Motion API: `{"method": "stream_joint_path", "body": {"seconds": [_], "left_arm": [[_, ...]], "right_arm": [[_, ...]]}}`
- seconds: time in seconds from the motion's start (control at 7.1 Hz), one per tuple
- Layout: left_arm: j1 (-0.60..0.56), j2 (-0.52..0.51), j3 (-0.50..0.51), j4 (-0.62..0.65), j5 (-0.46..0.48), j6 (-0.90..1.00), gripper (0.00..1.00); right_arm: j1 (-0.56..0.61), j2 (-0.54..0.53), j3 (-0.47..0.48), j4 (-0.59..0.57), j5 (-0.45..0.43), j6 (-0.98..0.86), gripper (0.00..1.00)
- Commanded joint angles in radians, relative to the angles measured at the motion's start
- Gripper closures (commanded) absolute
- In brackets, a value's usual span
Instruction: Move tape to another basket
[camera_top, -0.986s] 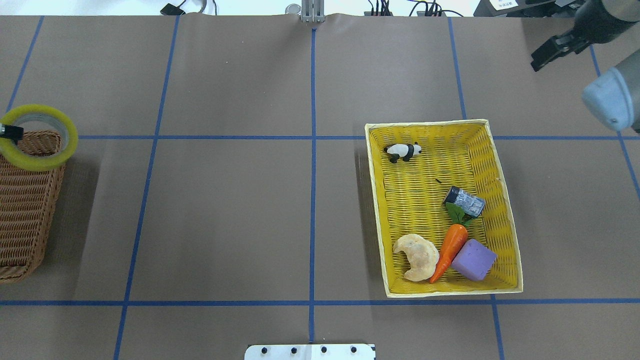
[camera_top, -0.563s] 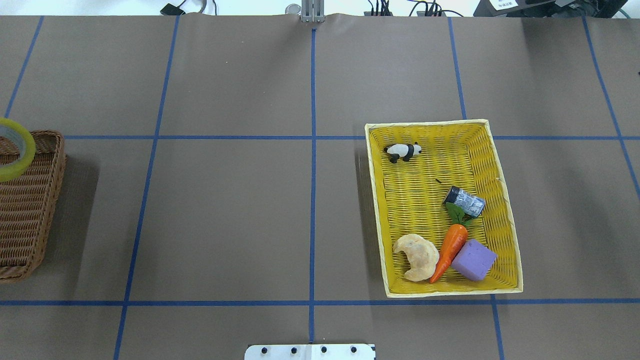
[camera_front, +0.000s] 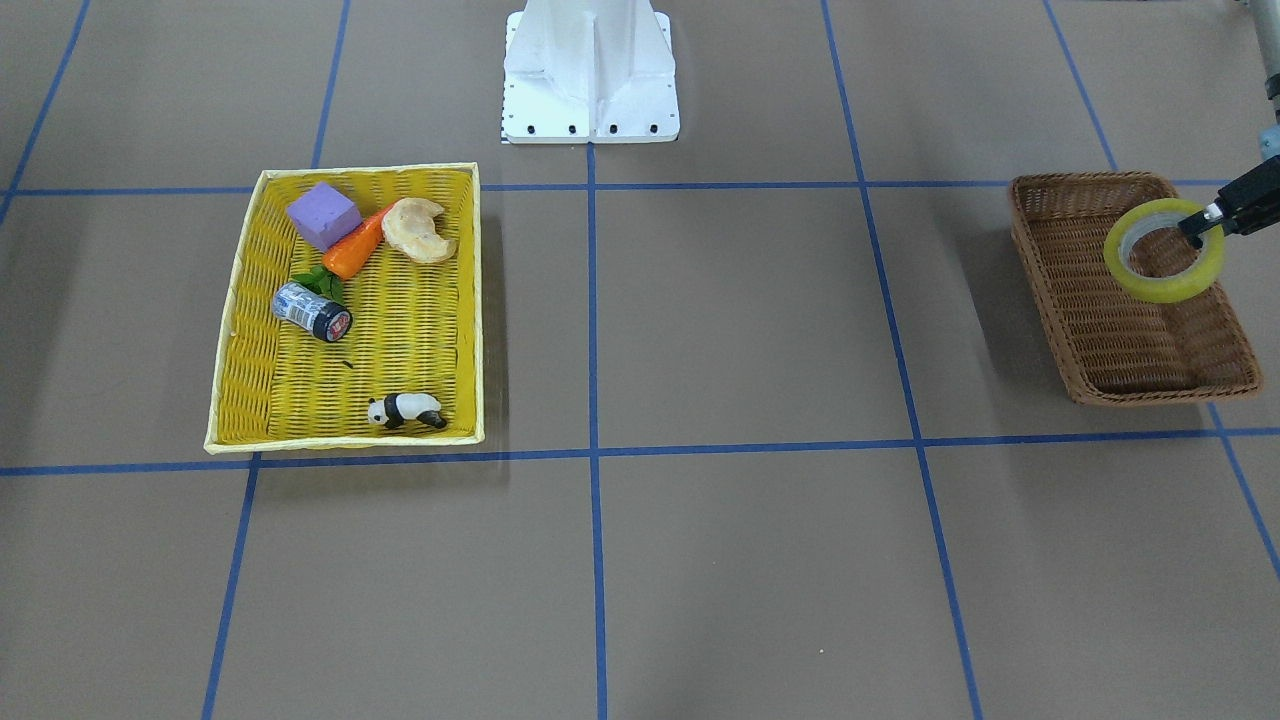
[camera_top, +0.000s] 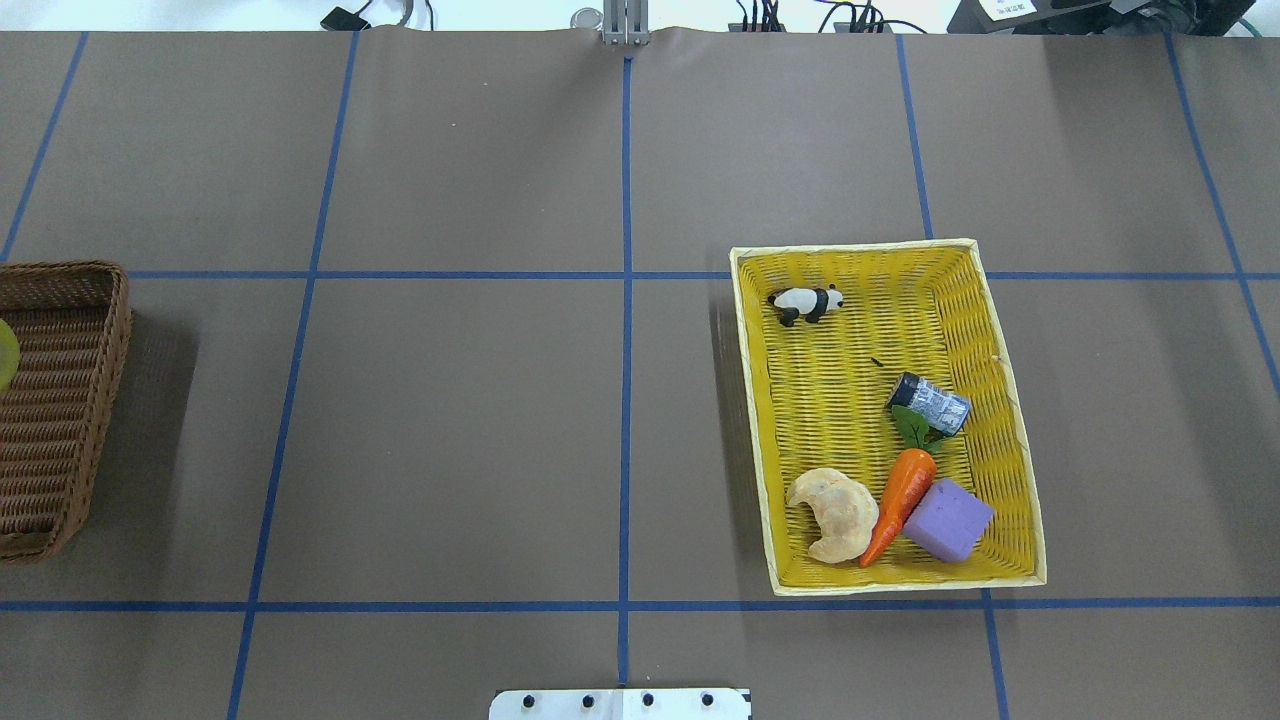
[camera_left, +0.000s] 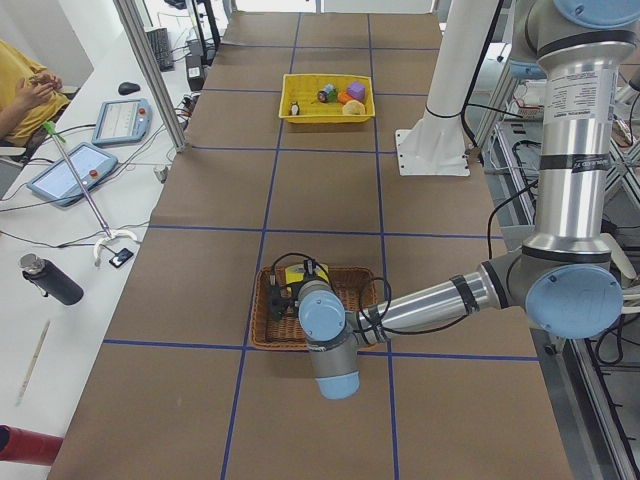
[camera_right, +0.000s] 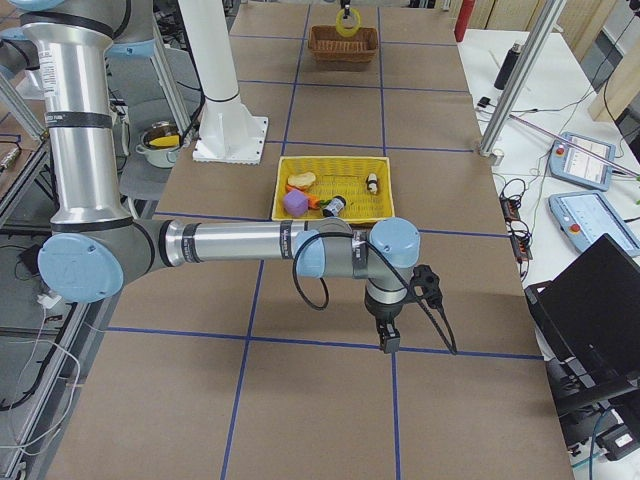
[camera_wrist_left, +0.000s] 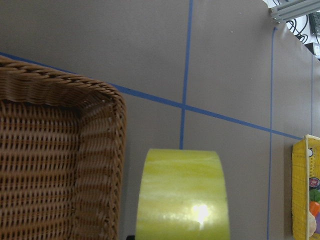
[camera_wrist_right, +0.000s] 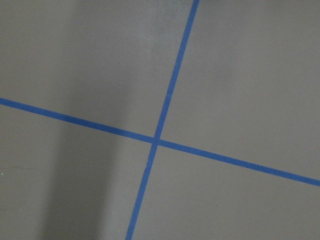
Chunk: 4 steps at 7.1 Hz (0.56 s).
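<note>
The yellow tape roll hangs in the air over the dark-brown wicker basket at the table's left end. My left gripper is shut on the roll's rim. The tape fills the lower part of the left wrist view, beside the basket's rim. Overhead, only a yellow sliver shows at the left edge over the basket. My right gripper shows only in the exterior right view, low over bare table, and I cannot tell whether it is open or shut.
The bright yellow basket on the right half holds a toy panda, a small can, a carrot, a croissant and a purple block. The robot base stands at the table's near edge.
The tape has moved left out of the overhead view, over the brown basket. The right arm has left the overhead view's top right corner.
</note>
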Motion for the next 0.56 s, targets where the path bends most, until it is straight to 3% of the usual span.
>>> {"method": "stream_joint_path", "body": {"seconds": [0.0, 0.14, 0.28, 0.42], "left_arm": [[0.003, -0.007, 0.048, -0.024, 0.006, 0.005, 0.89], [0.003, -0.009, 0.091, -0.054, 0.006, 0.060, 0.74], [0.003, -0.009, 0.137, -0.059, 0.005, 0.133, 0.68], [0.003, -0.012, 0.159, -0.058, 0.003, 0.178, 0.45]], "right_arm": [[0.005, -0.017, -0.001, 0.005, -0.004, -0.005, 0.00], [0.005, -0.017, -0.001, 0.005, -0.004, -0.005, 0.00], [0.005, -0.017, -0.001, 0.005, -0.005, -0.005, 0.00], [0.005, -0.016, -0.001, 0.005, -0.004, -0.005, 0.00]]}}
